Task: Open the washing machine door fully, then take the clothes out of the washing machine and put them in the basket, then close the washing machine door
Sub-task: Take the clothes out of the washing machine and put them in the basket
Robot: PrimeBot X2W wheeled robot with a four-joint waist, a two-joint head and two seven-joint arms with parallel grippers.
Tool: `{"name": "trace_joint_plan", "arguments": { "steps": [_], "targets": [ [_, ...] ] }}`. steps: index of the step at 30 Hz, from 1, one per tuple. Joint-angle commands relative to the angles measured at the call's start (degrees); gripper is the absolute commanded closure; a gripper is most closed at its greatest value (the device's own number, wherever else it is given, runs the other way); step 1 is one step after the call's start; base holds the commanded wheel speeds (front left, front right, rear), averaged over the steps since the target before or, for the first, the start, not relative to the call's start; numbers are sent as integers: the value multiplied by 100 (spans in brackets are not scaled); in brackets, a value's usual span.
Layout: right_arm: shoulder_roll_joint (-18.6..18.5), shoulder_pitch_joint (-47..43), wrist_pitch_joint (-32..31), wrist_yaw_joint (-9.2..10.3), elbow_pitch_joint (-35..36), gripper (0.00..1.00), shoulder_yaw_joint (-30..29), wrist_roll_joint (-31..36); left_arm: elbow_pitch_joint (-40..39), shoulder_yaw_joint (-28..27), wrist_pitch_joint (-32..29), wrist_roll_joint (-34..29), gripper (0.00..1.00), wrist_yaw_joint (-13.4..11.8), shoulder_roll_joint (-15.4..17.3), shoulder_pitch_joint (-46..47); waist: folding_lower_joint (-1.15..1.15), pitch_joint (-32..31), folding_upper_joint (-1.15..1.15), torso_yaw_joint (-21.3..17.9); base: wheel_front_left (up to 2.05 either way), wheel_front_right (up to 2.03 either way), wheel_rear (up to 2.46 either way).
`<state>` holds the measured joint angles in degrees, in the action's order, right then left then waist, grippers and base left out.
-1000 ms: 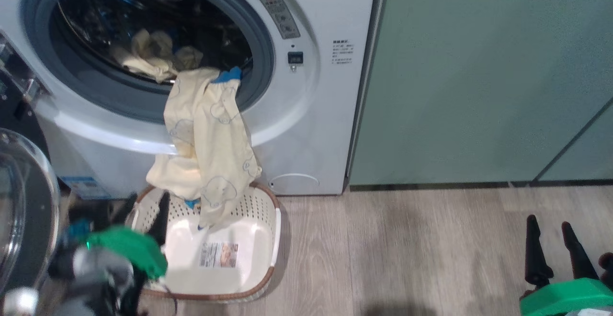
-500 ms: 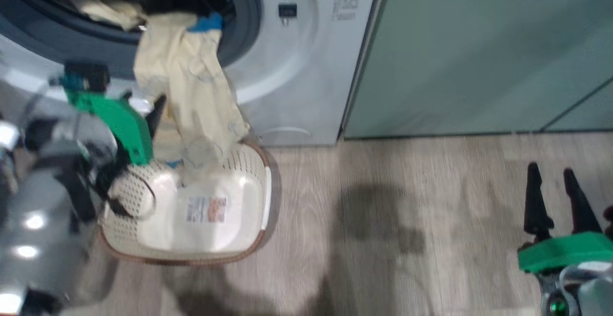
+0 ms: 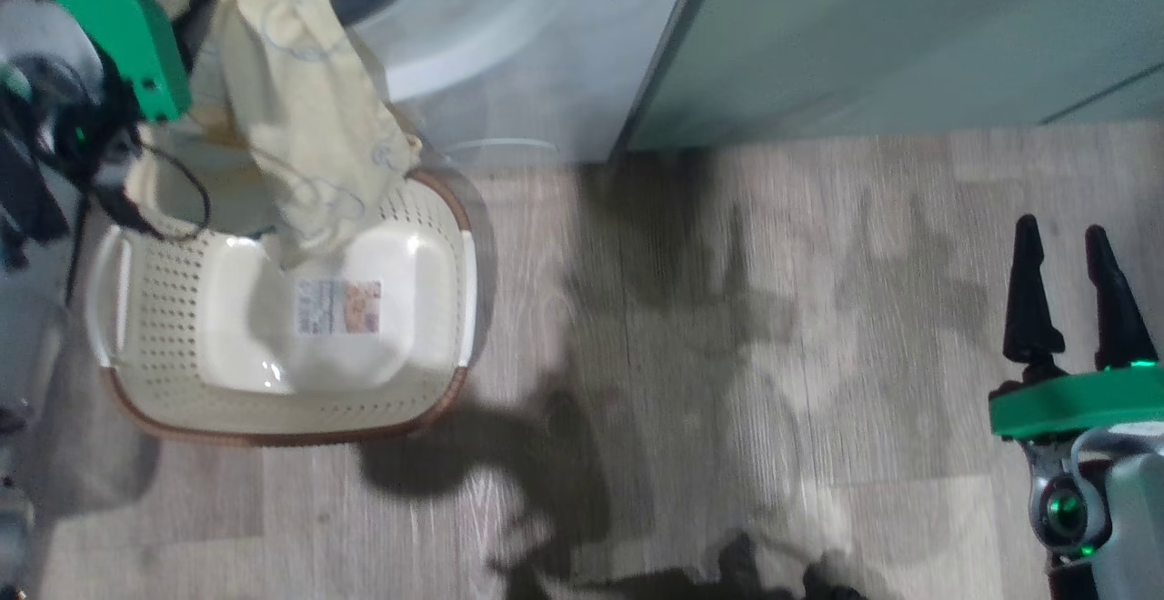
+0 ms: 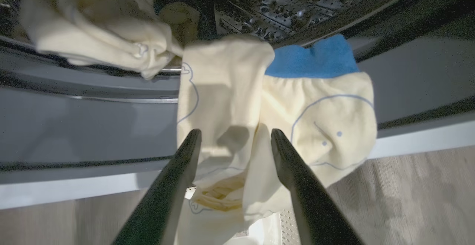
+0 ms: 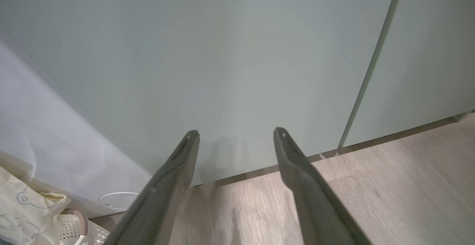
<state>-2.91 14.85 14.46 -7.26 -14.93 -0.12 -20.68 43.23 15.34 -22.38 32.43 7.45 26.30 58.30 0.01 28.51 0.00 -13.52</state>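
The left end effector (image 4: 235, 133) is gaping wide, holding nothing, with the clothes (image 4: 323, 126) drooping just ahead of its tips; the right end effector (image 3: 1061, 227) is gaping empty too

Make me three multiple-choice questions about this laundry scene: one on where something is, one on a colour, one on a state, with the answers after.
1. Where does the hanging garment end?
A. Over the basket
B. On the floor by the cabinet
C. On top of the washing machine

2. What colour is the patch at the garment's top?
A. Red
B. Blue
C. Black

3. How does the left claw stand?
A. Shut on the basket
B. Shut on the garment
C. Open

Answers:
1 A, in the head view its lower end drapes inside the basket's rim.
2 B, the left wrist view shows bright blue at the lip of the drum.
3 C, its two fingers stand well apart, with the garment seen between them.
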Motion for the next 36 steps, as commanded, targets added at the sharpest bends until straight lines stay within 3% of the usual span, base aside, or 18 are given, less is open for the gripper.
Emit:
{"name": "trace_joint_plan", "arguments": {
  "steps": [1,21,22,24,36],
  "targets": [
    [-1,148,54,-23,191,0,114,-67,-80,-48,-115,72,0,3,401,433,-1,290,0,-104,0,0,0],
    [2,552,54,-23,250,0,246,-270,493,894,-834,543,0,3,461,1770,-1,1111,0,-275,0,0,0],
    [2,564,54,-23,246,0,245,-270,487,961,-832,573,38,3,463,1777,-1,1121,0,-271,0,0,0],
    [2,582,54,-23,238,0,243,-268,404,1166,-859,669,100,3,466,1751,-1,1128,0,-261,0,0,0],
    [3,473,54,-23,160,0,152,-215,-557,1875,-703,1815,100,3,861,1202,-1,838,0,-96,0,0,0]
  ]
}}
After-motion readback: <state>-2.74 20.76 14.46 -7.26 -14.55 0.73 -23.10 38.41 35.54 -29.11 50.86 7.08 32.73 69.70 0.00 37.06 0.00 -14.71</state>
